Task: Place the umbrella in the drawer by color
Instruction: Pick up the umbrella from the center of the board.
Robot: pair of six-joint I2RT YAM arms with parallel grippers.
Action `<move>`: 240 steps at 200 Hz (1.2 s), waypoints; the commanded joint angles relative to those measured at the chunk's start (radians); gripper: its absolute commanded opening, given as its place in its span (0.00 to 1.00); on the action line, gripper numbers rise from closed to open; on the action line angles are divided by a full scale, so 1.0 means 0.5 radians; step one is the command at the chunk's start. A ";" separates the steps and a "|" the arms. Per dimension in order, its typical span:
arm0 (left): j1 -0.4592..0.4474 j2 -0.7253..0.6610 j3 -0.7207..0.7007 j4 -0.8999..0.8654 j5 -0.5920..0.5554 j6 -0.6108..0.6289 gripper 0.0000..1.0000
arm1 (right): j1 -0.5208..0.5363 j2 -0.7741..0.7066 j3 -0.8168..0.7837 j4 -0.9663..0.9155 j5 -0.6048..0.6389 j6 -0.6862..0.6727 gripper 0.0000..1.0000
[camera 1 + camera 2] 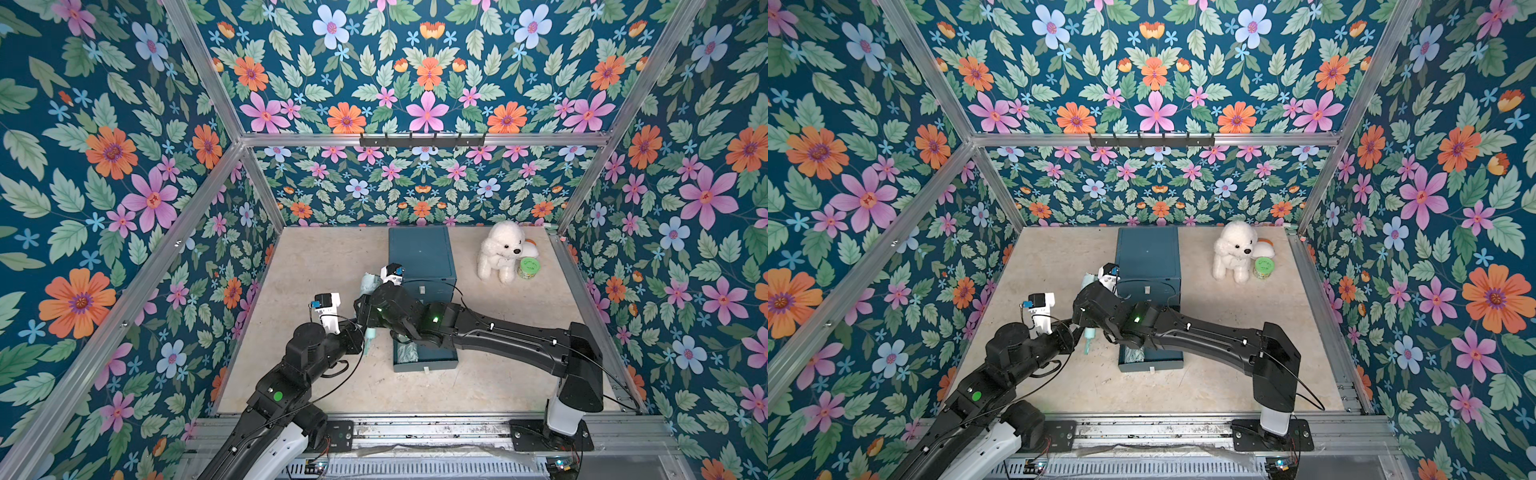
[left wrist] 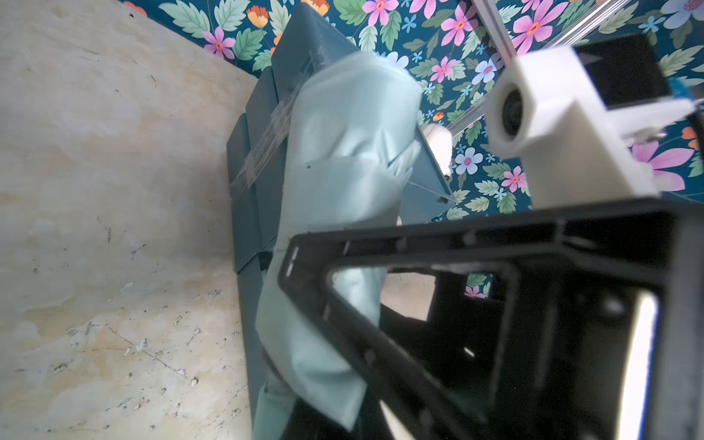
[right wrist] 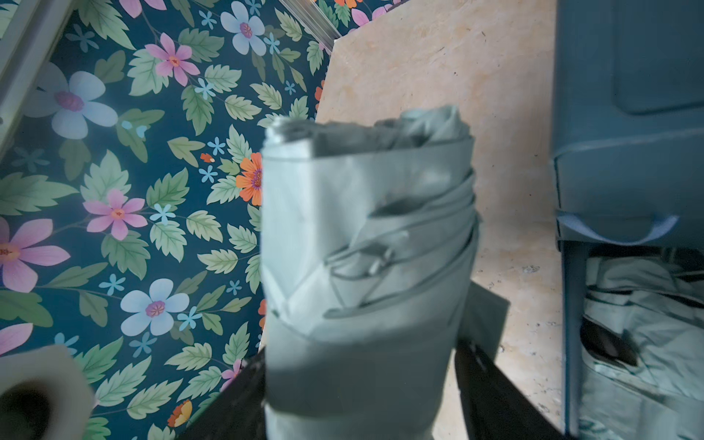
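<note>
Partly done: first umbrella (image 1: 405,353) lies in the drawer (image 1: 432,365); right jaws clamp the second umbrella (image 3: 365,266).

The beige table (image 1: 316,266) bears a blue drawer cabinet (image 1: 419,253), a white plush dog (image 1: 500,249) and a green-lidded jar (image 1: 528,268).

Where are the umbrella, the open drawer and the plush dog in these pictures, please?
umbrella (image 3: 365,236): right wrist view, on its folded canopy.
open drawer (image 1: 440,363): in a top view, on its front wall.
plush dog (image 1: 498,240): in a top view, on its head.
</note>
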 commanded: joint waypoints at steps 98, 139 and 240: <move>0.000 -0.059 0.120 -0.177 -0.105 0.117 0.43 | -0.038 -0.010 0.009 0.084 -0.018 -0.042 0.00; 0.000 -0.163 0.265 -0.406 -0.162 0.068 0.31 | -0.073 -0.261 -0.183 0.359 -0.041 -0.076 0.00; 0.000 -0.216 0.211 -0.279 0.599 0.045 0.00 | -0.120 -0.488 -0.495 1.140 -0.353 -0.030 0.00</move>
